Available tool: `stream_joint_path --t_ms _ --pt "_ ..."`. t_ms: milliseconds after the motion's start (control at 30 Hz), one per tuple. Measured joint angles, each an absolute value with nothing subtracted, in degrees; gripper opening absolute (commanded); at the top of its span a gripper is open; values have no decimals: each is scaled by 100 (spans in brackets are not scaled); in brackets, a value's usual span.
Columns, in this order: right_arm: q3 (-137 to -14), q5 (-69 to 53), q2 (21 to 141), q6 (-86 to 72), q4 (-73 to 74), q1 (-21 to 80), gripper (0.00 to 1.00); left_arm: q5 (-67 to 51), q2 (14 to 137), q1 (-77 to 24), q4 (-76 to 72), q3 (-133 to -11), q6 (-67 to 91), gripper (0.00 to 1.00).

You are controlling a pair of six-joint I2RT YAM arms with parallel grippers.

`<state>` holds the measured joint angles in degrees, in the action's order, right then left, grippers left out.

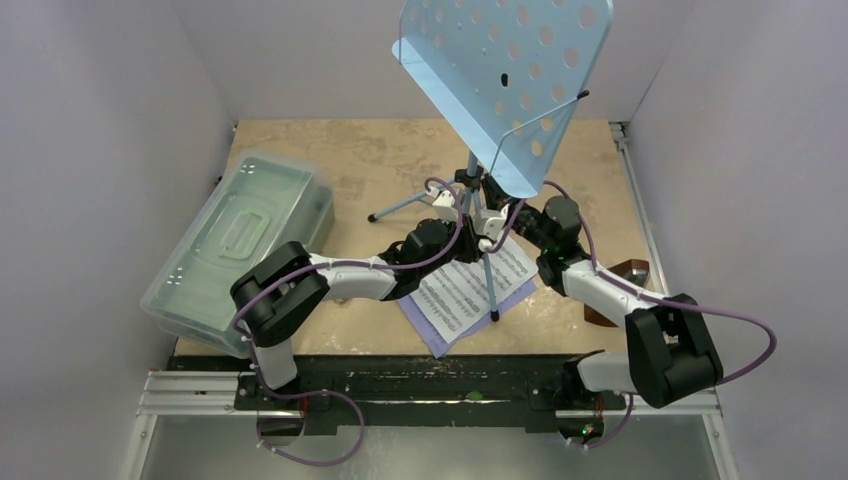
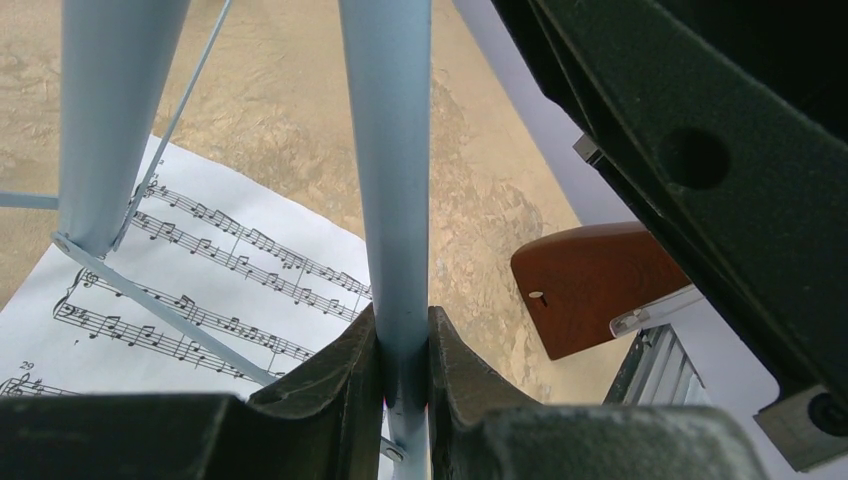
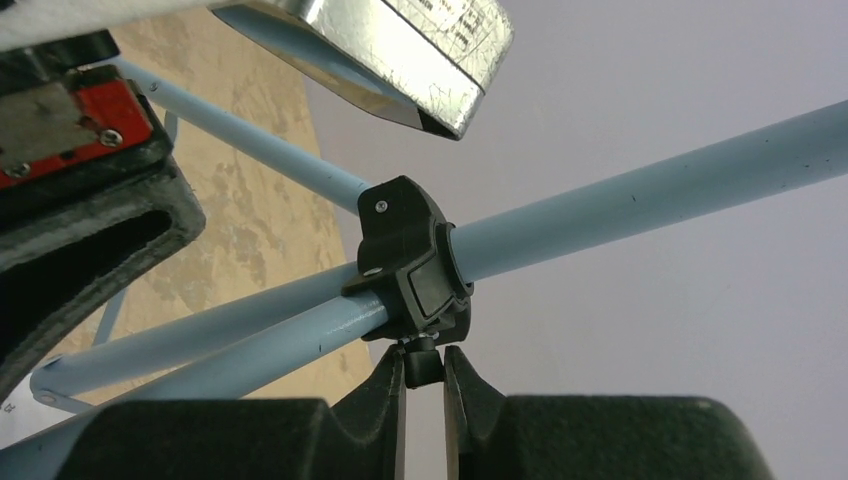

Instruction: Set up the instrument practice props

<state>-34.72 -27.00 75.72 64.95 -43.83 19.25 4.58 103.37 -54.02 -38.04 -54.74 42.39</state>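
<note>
The light-blue music stand (image 1: 505, 80) stands upright mid-table on its tripod, perforated desk tilted at the top. My left gripper (image 1: 468, 222) is shut on one of its light-blue leg tubes (image 2: 398, 200), the jaws (image 2: 403, 350) pressed on both sides. My right gripper (image 1: 503, 220) is shut on the small black knob (image 3: 424, 366) of the stand's black clamp collar (image 3: 410, 255). White and lilac sheet-music pages (image 1: 470, 290) lie flat under the tripod and also show in the left wrist view (image 2: 200, 270). The brown metronome (image 1: 628, 280) sits at the right, partly hidden by my right arm.
A large clear lidded box (image 1: 240, 240) lies at the left of the table. The tripod legs spread over the table's middle, one foot at the left (image 1: 372, 217), one on the pages (image 1: 494, 316). Grey walls close the table in on three sides.
</note>
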Motion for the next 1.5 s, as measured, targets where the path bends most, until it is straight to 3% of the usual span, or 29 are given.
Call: stream_joint_path --t_ms 200,333,467,1067,1300,1433,1500 --pt "-3645 -2674 7459 6278 -3879 1938 0 473 10337 -5400 -3804 -5474 4235 0" --pt "-4241 -2873 7411 5666 -2722 1894 0 502 10337 -5398 -3804 -5474 4233 0" --pt "-5203 -3081 7690 4659 -1358 1835 0 585 10337 -5334 -3839 -5450 4241 0" --pt "-5885 -4670 8237 12 -972 888 0 469 10294 -5380 -3942 -5349 4244 0" --pt "-7124 -5172 9067 -2012 580 705 0 550 10294 -5363 -3940 -5352 4246 0" --pt "-7618 -5122 9360 -2751 1297 698 20 604 10296 -5330 -3940 -5352 4246 0" --pt "-7623 -4943 9323 -3039 1406 703 34 607 10294 -5330 -3935 -5352 4244 1"
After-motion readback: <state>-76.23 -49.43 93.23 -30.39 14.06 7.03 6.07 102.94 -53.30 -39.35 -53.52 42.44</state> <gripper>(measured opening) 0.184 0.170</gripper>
